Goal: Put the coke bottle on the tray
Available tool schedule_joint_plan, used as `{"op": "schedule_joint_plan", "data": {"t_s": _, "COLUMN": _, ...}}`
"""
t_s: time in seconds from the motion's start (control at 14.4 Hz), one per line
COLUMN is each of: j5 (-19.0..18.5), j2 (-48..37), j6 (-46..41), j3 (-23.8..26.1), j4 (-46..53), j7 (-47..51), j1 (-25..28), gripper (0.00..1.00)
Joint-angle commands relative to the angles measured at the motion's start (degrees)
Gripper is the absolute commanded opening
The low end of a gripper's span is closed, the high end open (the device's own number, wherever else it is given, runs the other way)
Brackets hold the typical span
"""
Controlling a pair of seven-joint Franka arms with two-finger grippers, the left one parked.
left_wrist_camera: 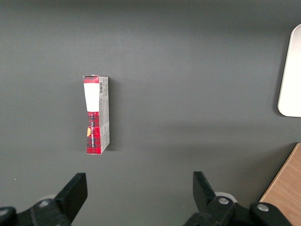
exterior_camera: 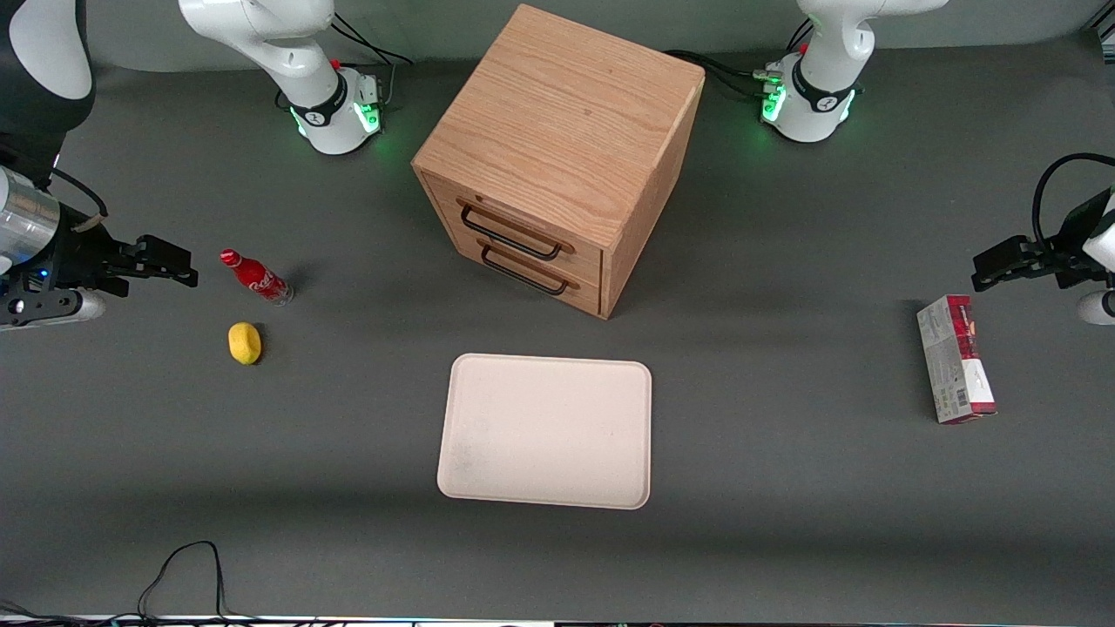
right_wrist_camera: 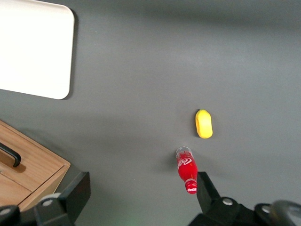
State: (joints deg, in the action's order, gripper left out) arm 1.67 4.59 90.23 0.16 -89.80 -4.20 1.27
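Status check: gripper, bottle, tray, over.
Gripper open, empty, beside the small red-capped coke bottle. Bottle on table, ungrasped. Pale flat rectangular tray bare. Yellow lemon-shaped lump near bottle, not blocking.

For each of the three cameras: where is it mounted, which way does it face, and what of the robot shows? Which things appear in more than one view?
Front view: raised, facing both arm bases, looking down on the table; shows the cabinet, tray, coke bottle, lemon, carton and the open claw beside the bottle.
Right wrist view: on the working arm, looking down past its claw at the coke bottle, lemon and tray.
Left wrist view: looking down at the carton; its own fingers show.
Shared: the tray appears in all three views.
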Motion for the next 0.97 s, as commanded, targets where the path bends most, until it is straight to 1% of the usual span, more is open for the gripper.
{"op": "schedule_joint_plan", "data": {"t_s": 0.0, "j5": 0.88, "j2": 1.65, "j6": -3.38, "j3": -0.68, "j4": 2.44, "j7": 1.38, "j1": 0.92, "gripper": 1.00}}
{"op": "schedule_joint_plan", "data": {"t_s": 0.21, "j5": 0.62, "j2": 1.74, "j6": -3.57, "j3": -1.13, "j4": 2.79, "j7": -0.89, "j1": -0.30, "gripper": 1.00}}
{"op": "schedule_joint_plan", "data": {"t_s": 0.62, "j5": 0.35, "j2": 1.56, "j6": -4.36, "j3": -1.30, "j4": 2.00, "j7": -1.43, "j1": -1.45, "gripper": 1.00}}
{"op": "schedule_joint_plan", "data": {"t_s": 0.76, "j5": 0.18, "j2": -0.71, "j6": -5.41, "j3": -2.79, "j4": -0.27, "j7": -1.96, "j1": -1.45, "gripper": 1.00}}
{"op": "schedule_joint_plan", "data": {"t_s": 0.9, "j5": -0.43, "j2": -5.88, "j6": -5.15, "j3": -3.68, "j4": -6.49, "j7": -3.53, "j1": -1.45, "gripper": 1.00}}
